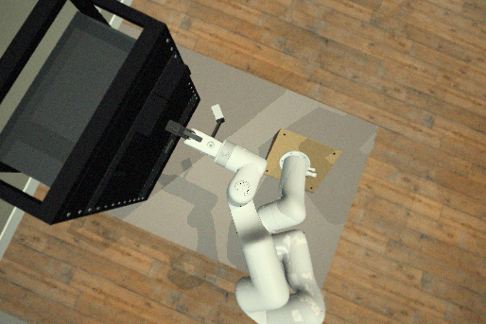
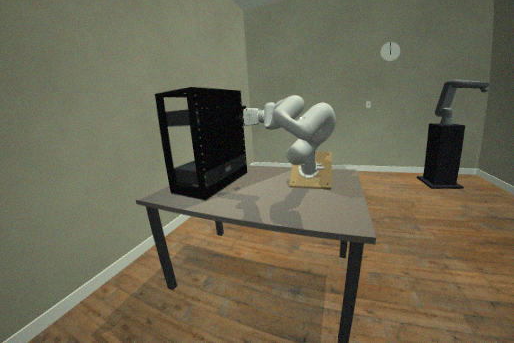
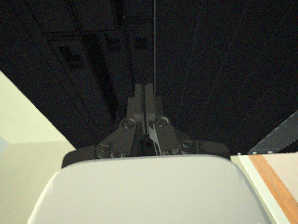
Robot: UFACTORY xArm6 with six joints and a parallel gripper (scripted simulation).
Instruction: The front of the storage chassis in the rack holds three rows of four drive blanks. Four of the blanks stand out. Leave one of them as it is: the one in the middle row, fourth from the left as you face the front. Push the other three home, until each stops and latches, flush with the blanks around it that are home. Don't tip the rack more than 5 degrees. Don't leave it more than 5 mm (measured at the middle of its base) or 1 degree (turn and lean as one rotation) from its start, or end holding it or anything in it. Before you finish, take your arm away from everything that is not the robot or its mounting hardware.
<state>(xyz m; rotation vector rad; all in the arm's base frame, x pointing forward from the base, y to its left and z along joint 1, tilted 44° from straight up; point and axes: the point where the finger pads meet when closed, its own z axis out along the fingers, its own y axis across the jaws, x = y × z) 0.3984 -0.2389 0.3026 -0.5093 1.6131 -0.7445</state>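
The black open-frame rack stands on the grey table, and it also shows in the side view. The storage chassis front fills the wrist view, dark, with seams between the drive blanks faintly visible. My gripper is shut and empty, fingers pressed together. Its tips sit at the chassis front, on or just short of a blank; contact is too dark to tell. In the side view the gripper meets the upper part of the rack front. Which blanks stand out is hard to tell.
The arm's base sits on a wooden plate on the table. The table edge lies beyond the rack. A second arm on a black pedestal stands far off by the back wall.
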